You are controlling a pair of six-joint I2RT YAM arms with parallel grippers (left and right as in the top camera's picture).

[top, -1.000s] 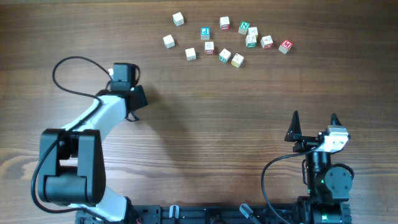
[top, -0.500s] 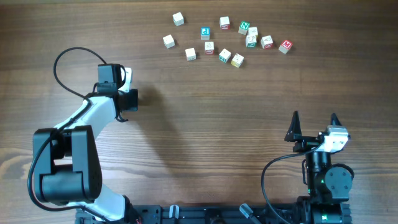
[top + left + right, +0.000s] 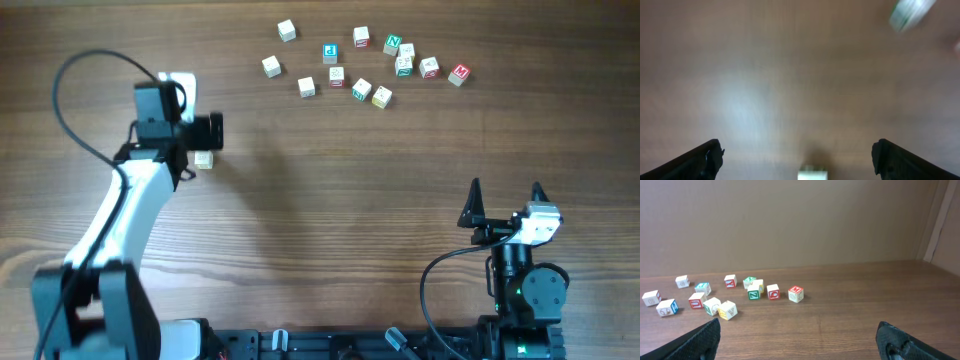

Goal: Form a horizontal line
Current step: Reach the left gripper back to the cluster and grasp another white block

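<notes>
Wood-grain table [image 3: 330, 220], brown, with both arms on it. Nearest the base, the right gripper [image 3: 506, 197] sits at the near right, fingers spread wide, holding and touching nothing. Its wrist view agrees: both fingers sit at the lower corners of the frame with bare wood between them.

The left arm reaches to the left middle of the table. The left gripper [image 3: 205, 132] is over the wood; overhead does not show its opening. The left wrist view does: fingers [image 3: 710, 157] far apart at the lower corners, nothing clamped.

In overhead, the pale cube [image 3: 203, 160] lies just beside the left gripper on its near side, alone, touching no other cube. The blurred left wrist view puts it at the bottom edge, about midway between the two fingers and apart from both. That view also shows a smeared green-and-white block [image 3: 907, 12] at top right.

On the far side, lettered cubes [image 3: 361, 90] lie scattered loose, well apart from both grippers. The right wrist view shows their coloured letters plainly; overhead barely does.
</notes>
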